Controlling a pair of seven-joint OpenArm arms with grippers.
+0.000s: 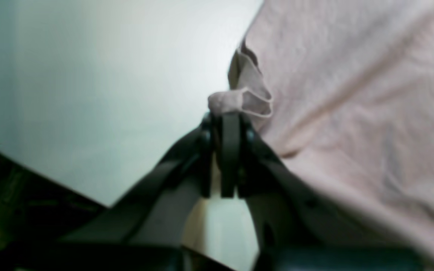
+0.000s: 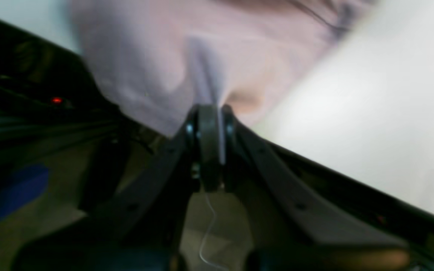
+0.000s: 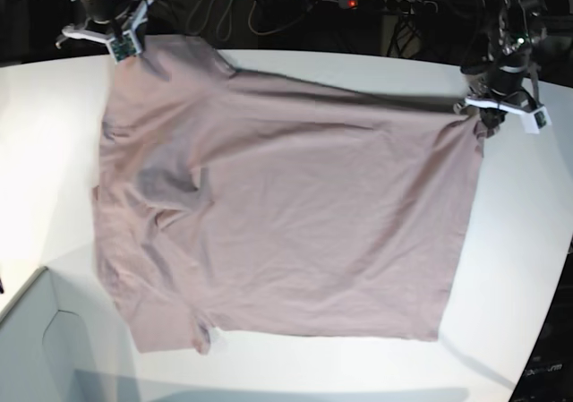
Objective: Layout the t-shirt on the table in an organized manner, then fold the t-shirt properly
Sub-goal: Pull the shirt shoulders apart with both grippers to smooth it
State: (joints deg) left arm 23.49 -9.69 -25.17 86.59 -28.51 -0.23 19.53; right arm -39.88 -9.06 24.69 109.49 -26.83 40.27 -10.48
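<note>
Left wrist view: left gripper (image 1: 229, 116) clamped shut on a bunched hem corner of the t-shirt (image 1: 352, 113); rest of cloth spread to the right over the white table (image 1: 107, 94). No writing readable.

Right wrist view: right gripper (image 2: 209, 113) pinched tight on a pleat of t-shirt (image 2: 156, 64) straight ahead, near table (image 2: 371, 113) edge. Blurred; no labels legible.

Base view: t-shirt (image 3: 286, 214) opened flat across table (image 3: 519, 268), stretched between right gripper (image 3: 121, 44) at upper left corner and left gripper (image 3: 491, 106) at upper right corner.
</note>
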